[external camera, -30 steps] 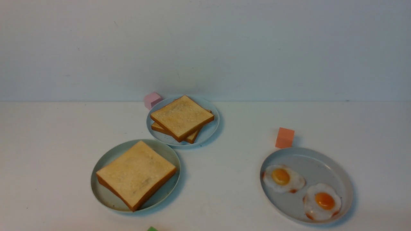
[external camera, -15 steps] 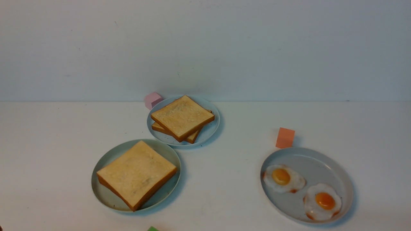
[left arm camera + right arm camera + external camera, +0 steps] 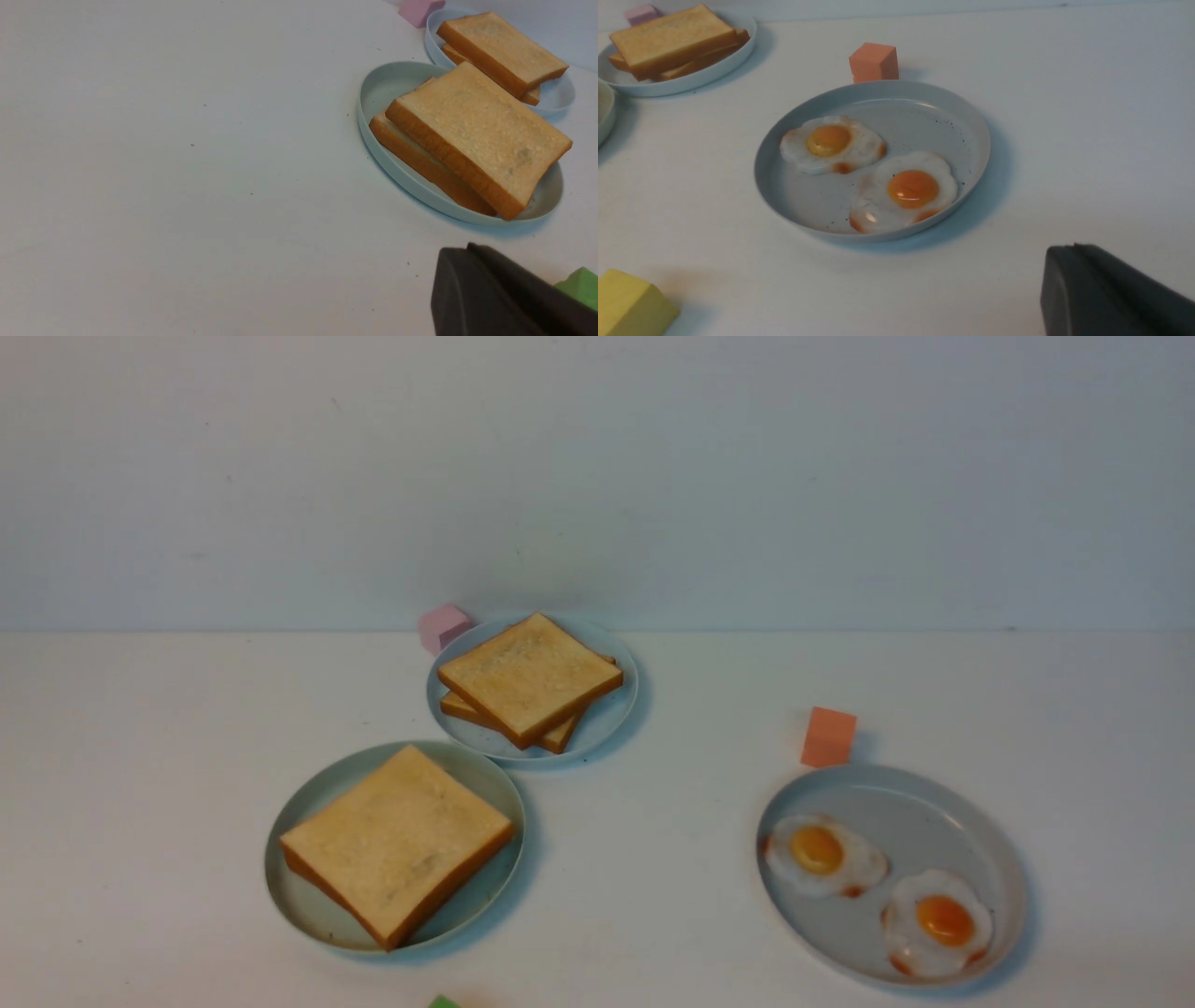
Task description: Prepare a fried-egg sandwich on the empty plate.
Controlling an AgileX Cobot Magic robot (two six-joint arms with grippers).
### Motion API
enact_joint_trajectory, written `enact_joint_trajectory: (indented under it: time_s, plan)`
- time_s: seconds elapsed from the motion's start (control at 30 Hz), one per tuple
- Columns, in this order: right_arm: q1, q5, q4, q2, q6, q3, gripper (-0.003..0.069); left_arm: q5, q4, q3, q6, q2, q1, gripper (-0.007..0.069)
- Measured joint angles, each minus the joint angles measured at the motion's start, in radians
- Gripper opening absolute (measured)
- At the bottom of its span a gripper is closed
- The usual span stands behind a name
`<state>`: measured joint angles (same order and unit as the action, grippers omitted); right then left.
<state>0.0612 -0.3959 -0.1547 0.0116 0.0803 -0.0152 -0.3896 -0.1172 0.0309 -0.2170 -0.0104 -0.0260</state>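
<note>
Closed and near the bare tabletop, the left gripper [image 3: 486,280] shows only in its wrist view, a green block [image 3: 581,284] just beside. Beyond lies the mint-green plate [image 3: 397,172] with stacked toast [image 3: 481,130]; its lower slice's side shows there, hidden in front view. The right gripper [image 3: 1092,280], also closed, has the fried eggs [image 3: 903,191] beyond it.

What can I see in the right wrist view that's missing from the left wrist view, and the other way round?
Only the right wrist view: two fried eggs on a grey plate, an orange block and a yellow block.

Only the left wrist view: the stacked toast on the green plate, and a green block.

Both: a pink block, the pale blue plate with its toast slices, and the green plate, just an edge of it in the right wrist view.
</note>
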Motion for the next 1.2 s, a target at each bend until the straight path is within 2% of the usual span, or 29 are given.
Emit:
enact_joint_trajectory:
  time_s: [1.2]
  plan:
    - [0.0, 0.0, 0.0, 0.0, 0.0, 0.0, 0.0042, -0.001, -0.001, 0.0, -0.003, 0.0, 0.004, -0.0009]
